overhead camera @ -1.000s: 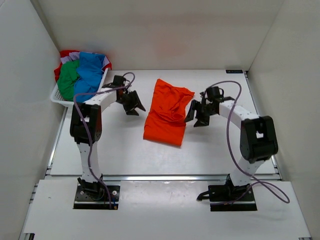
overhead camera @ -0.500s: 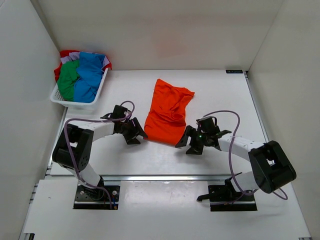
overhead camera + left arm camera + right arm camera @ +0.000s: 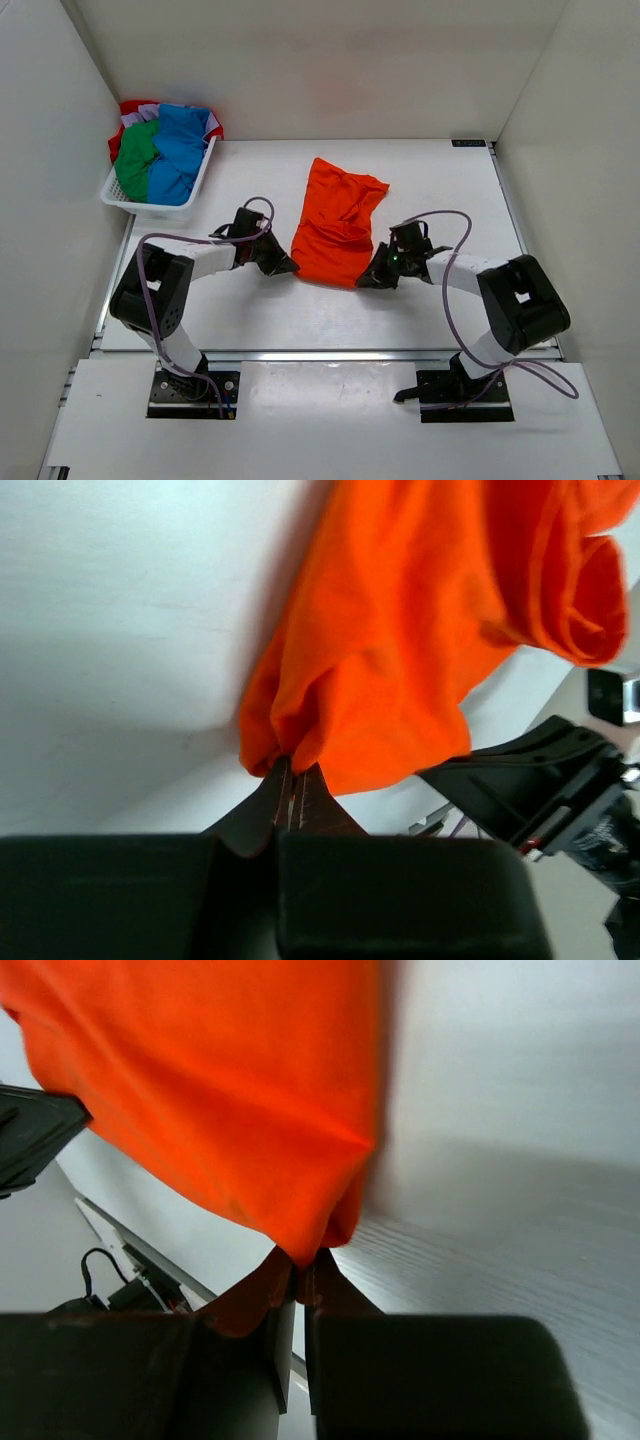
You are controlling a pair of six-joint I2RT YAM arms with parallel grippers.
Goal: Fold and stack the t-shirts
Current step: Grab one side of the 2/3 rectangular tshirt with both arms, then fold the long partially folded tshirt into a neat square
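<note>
An orange t-shirt [image 3: 334,226] lies crumpled in the middle of the table. My left gripper [image 3: 283,266] is shut on its near left corner; the left wrist view shows that orange cloth [image 3: 400,640] bunched at my left gripper [image 3: 296,772]. My right gripper [image 3: 370,279] is shut on the near right corner, and the right wrist view shows the orange t-shirt [image 3: 220,1090] pinched at my right gripper [image 3: 305,1260]. Blue [image 3: 180,145], green [image 3: 136,160] and red [image 3: 133,108] t-shirts are heaped in the basket at the back left.
The white plastic basket [image 3: 118,196] stands at the table's back left corner, against the left wall. White walls close in the table on the left, back and right. Purple cables loop over both arms.
Both grippers moved in from beside the shirt to its near corners and went from open to shut on the cloth. The shirt's near edge is pinched at both corners now.
</note>
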